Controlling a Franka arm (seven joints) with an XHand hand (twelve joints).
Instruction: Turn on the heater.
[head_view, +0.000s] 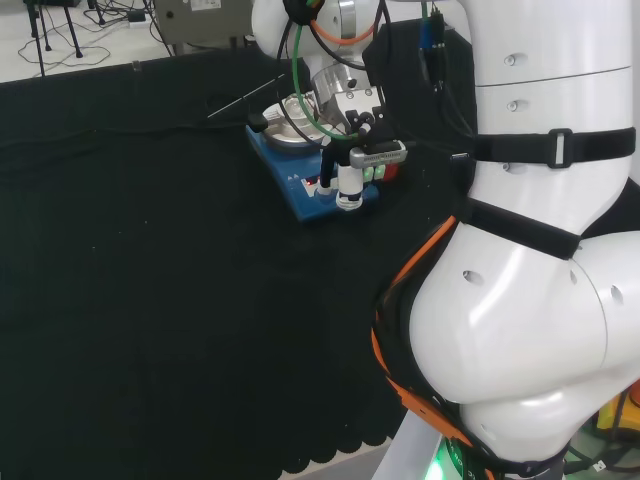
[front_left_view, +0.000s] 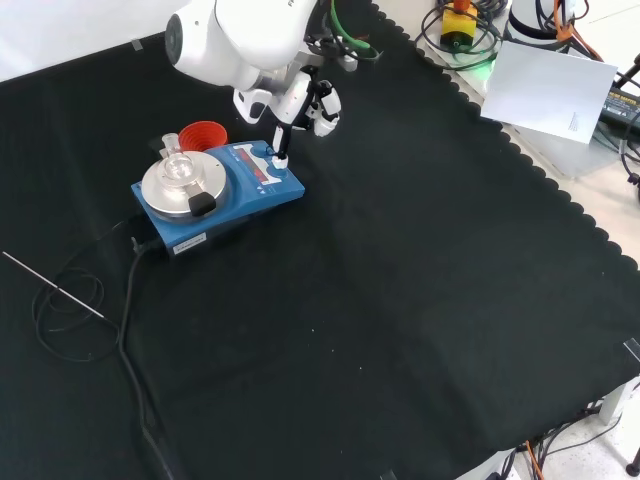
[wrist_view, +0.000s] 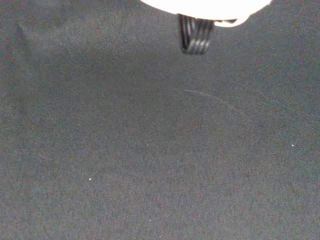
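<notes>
A: Blue hotplate stirrer sits on the black cloth, upper left in the front view, round steel plate on top with a small clear glass flask on it. Red ribbed cup just behind it

B: hand?

A: hand is above the heater's control end, one straight finger pointing down onto the front panel, touching it or nearly. The other fingers look partly curled, nothing held. In the head view the hand is over the near right corner of the blue base

B: risks?

A: my guess: the fingertip lands beside the switch, not on it, so no power-on. A push from the side could slide the whole unit on the cloth and tip the flask off the plate. The black cable trails off the heater's left end, and a thin metal rod lies near it, well clear of the hand

B: is it on?

A: can't tell, panel too small
</notes>
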